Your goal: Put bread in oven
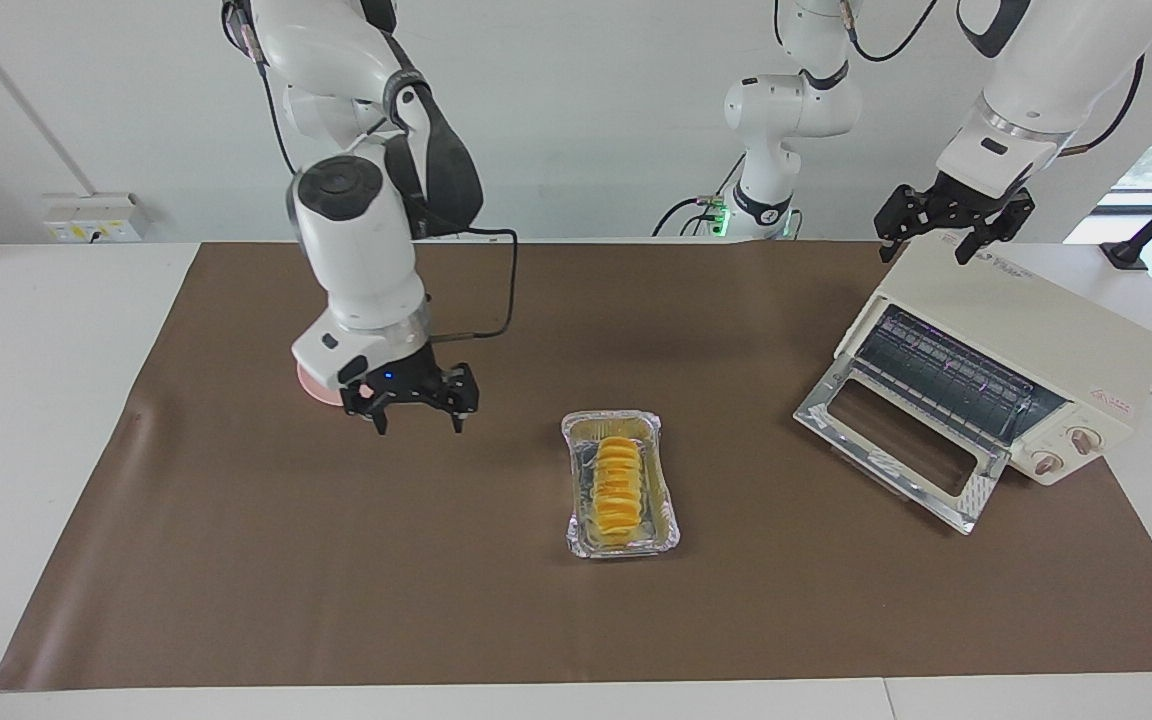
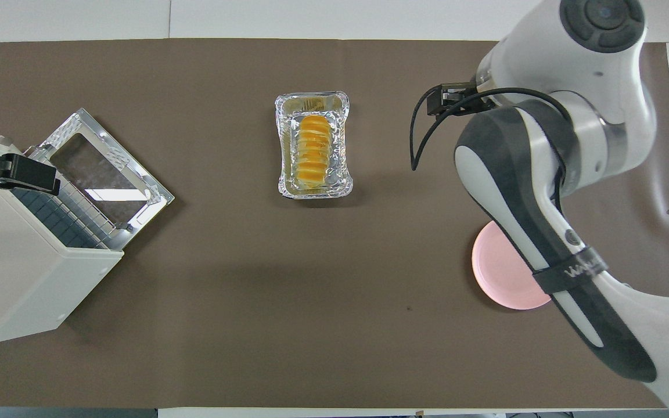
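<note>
Lying lengthwise in a crinkled foil tray [image 1: 621, 485] near the middle of the brown mat [image 1: 336, 580], the bread [image 1: 616, 487] was seen as a ridged yellow-orange loaf, untouched by either gripper. The same loaf [image 2: 312, 145] was shown in the overhead view resting inside the tray [image 2: 313, 146], with the tray's silver rim visible all around it. The right gripper [image 1: 417, 418] was held in the air above the mat, between the tray and a pink plate [image 1: 314, 390], its two fingertips spread well apart and nothing held between them. The plate was largely covered by that arm in the facing view; in the overhead view the plate [image 2: 500, 273] was found nearer to the robots than the tray and toward the right arm's end of the table. The oven [image 1: 1006, 370] was placed at the left arm's end of the table, its glass-windowed door [image 1: 901, 450] dropped open onto the mat and the wire rack [image 1: 951, 375] exposed inside, with two round knobs [image 1: 1066, 450] at one end of the front. The left gripper [image 1: 948, 238] was held high above the front of the oven, its fingers parted and empty, the arm waiting there.
</note>
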